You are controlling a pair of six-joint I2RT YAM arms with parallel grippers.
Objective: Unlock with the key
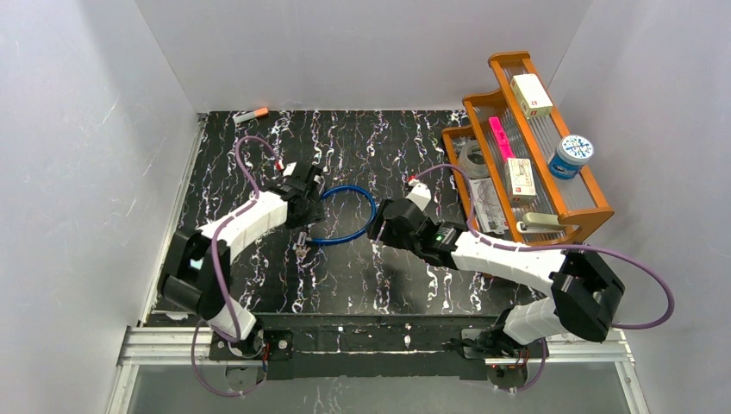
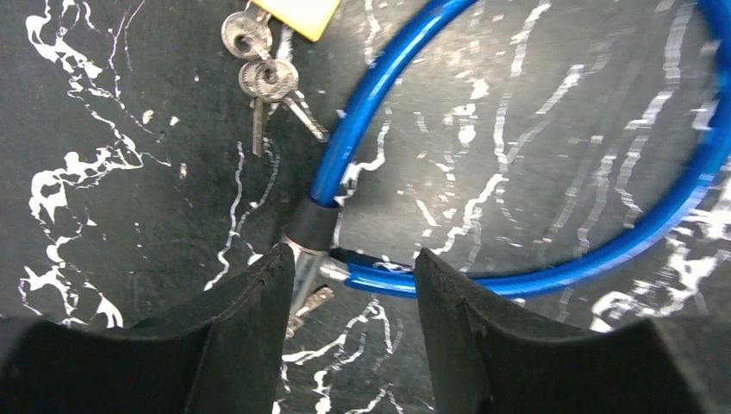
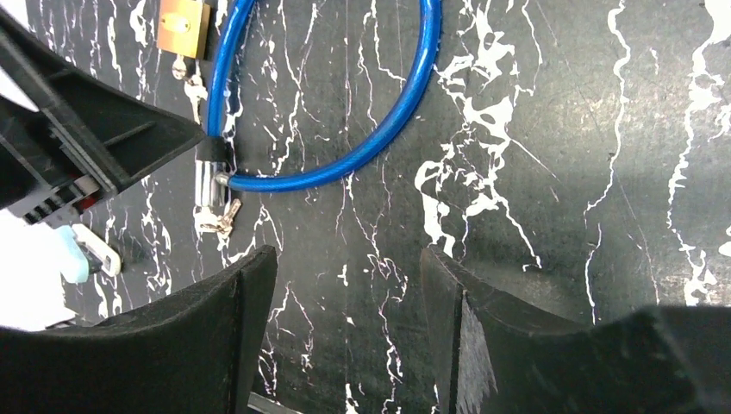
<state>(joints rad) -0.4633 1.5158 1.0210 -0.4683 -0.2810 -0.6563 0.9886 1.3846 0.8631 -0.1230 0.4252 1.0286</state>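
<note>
A blue cable lock [image 1: 345,216] lies looped on the black marble table. Its black collar [image 2: 312,224] and silver barrel [image 2: 300,269] sit at the loop's joint, with a key [image 2: 312,304] sticking out of the barrel's end. My left gripper [image 2: 349,269] is open just above this joint, its left finger [image 2: 259,302] beside the barrel, and grips nothing. A brass padlock [image 2: 297,12] with a bunch of spare keys [image 2: 263,79] lies farther off. My right gripper [image 3: 345,267] is open and empty over bare table, near the loop's right side [image 1: 384,228]. The right wrist view shows the barrel [image 3: 207,185] and key [image 3: 220,220].
A wooden rack [image 1: 552,185] at the back right holds boxes, a tape roll [image 1: 472,158], a pink marker and a blue-lidded tub [image 1: 571,155]. A marker [image 1: 251,114] lies at the back wall. White walls close in both sides.
</note>
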